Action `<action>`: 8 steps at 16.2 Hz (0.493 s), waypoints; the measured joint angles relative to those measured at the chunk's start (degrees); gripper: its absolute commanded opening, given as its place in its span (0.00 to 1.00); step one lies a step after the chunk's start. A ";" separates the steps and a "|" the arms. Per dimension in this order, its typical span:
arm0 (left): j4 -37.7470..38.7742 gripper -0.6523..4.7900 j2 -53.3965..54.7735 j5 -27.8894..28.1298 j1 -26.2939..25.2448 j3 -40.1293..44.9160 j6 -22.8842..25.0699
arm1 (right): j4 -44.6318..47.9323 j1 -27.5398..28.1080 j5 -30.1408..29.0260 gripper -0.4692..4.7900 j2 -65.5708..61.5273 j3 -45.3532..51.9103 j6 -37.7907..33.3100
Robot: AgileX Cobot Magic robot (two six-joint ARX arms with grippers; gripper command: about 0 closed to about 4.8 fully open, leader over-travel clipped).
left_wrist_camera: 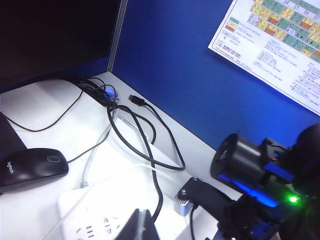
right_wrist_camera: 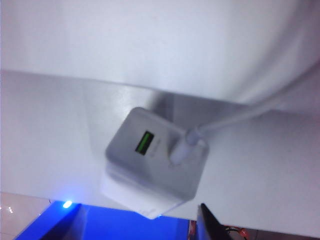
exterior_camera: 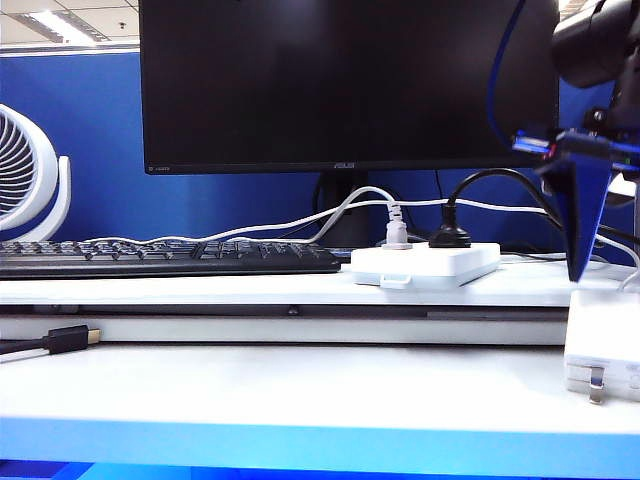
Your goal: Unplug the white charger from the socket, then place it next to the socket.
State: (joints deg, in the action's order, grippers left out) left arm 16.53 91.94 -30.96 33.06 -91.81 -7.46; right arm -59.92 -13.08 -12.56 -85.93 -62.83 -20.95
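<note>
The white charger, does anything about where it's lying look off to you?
Yes. The white charger lies on its side at the front right of the lower desk, prongs exposed, well away from the socket on the raised shelf. The open right gripper hangs above it, not holding it. The left gripper is raised high above the desk.

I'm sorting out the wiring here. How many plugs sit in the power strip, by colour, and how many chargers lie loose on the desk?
White plugs in the socket: 1, the small white cable plug
Black plugs in the socket: 1, the black round plug
Loose chargers: 1, the white charger, prongs out, below the open right gripper
Total: 3
</note>
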 measured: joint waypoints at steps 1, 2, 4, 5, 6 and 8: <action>0.00 0.11 0.00 -0.02 0.00 0.00 0.00 | 0.09 0.00 0.20 0.65 -0.50 0.00 -0.09; 0.00 0.11 0.00 -0.02 -0.02 0.00 0.00 | 0.09 0.00 0.48 0.65 -1.20 0.00 -0.26; 0.00 0.11 0.00 -0.02 -0.02 0.00 0.00 | 0.15 0.00 0.57 0.65 -2.69 0.00 -0.28; 0.00 0.11 0.00 -0.02 -0.02 0.00 0.00 | 0.22 0.00 0.57 0.65 -3.13 0.02 -0.28; -0.02 0.11 0.00 -0.02 -0.02 0.00 0.00 | 0.59 -0.02 0.57 0.65 -3.67 0.00 -0.28; -0.04 0.11 0.02 -0.02 -0.02 0.00 0.00 | 1.97 -0.02 0.57 0.65 -4.24 0.02 -0.50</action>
State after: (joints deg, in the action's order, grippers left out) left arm 16.49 91.96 -30.98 33.04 -91.81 -7.46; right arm -57.95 -13.10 -11.99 -90.17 -62.81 -21.45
